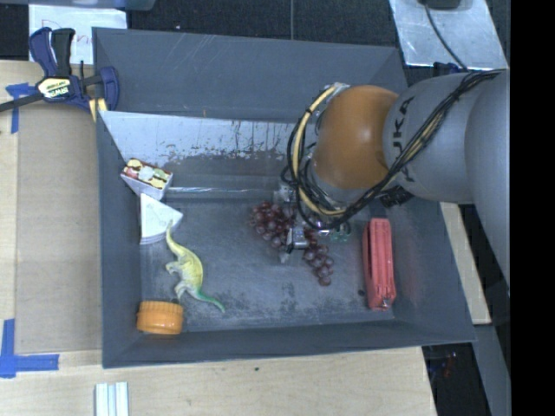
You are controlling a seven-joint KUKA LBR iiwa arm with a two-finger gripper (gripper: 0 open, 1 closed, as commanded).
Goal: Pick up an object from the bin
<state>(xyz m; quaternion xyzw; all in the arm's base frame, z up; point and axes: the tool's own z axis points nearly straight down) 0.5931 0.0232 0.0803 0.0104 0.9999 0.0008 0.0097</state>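
Grey bin (260, 85): gripper (295, 243) low over dark-red grape bunch (267, 220) directly beneath it; open or closed cannot be told. Bunch judged light, lumpy, floppy; grip across its thick middle

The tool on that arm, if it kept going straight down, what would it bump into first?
Most likely the dark red bunch of grapes in the middle of the bin: the tool points down right over it. Whether it already touches the bunch, this view cannot settle.

Dark-red grape bunch (267, 220), mid-bin
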